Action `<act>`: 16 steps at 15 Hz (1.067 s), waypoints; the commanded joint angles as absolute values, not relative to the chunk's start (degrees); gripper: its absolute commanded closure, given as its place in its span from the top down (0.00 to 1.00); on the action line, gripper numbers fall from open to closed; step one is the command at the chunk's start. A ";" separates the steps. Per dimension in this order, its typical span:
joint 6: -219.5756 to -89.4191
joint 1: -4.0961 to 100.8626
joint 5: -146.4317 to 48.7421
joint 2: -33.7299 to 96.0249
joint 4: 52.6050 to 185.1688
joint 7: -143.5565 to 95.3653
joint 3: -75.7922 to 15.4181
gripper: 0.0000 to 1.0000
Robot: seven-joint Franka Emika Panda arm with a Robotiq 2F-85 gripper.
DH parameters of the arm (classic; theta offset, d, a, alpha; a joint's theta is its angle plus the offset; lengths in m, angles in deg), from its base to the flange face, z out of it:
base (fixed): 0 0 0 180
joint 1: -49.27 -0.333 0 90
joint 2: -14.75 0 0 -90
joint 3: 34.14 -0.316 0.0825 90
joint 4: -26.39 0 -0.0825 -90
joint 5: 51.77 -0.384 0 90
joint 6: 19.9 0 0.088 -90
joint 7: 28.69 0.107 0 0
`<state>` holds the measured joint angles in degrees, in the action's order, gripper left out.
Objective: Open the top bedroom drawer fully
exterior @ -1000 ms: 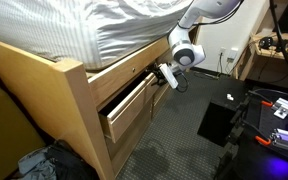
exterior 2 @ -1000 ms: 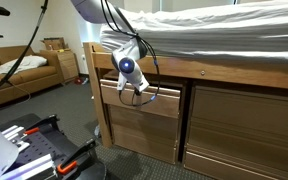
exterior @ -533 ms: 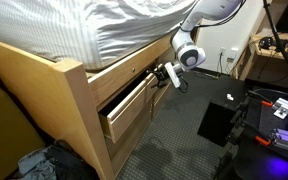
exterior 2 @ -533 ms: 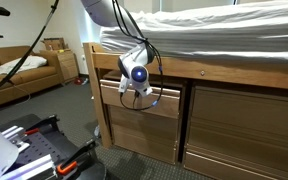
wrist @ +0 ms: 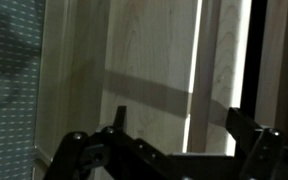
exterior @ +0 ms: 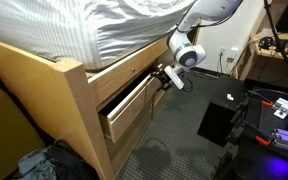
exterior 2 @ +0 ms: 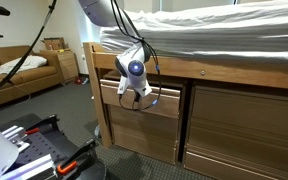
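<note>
Top bedroom drawer [exterior: 124, 108] [exterior 2: 112, 97], partly pulled out below the bed frame [exterior: 76, 95], lies centre-frame in both exterior views. End effector [exterior: 164, 78] [exterior 2: 134, 95] sits at the drawer's front panel. Wrist view: end effector [wrist: 174, 125] fingers [wrist: 117, 118] spread wide, pale wood between them.

**A bedroom corner set up in a lab**

We are looking at a wooden bed [exterior 2: 234, 80] carrying a striped mattress [exterior: 104, 30], with a top drawer [exterior: 124, 110] built in beneath, all standing on grey carpet [exterior: 174, 130]. In an exterior view a tan couch [exterior 2: 19, 75] is sitting by the wall, while a desk [exterior: 279, 50] is holding electronic gear.
</note>
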<state>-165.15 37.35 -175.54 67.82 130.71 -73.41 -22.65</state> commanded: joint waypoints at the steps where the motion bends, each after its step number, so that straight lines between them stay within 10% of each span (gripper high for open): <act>1: -166.41 37.99 -175.09 67.62 130.51 -73.64 -23.62 1.00; 16: -165.67 37.12 -188.02 68.71 129.63 -87.43 -22.86 1.00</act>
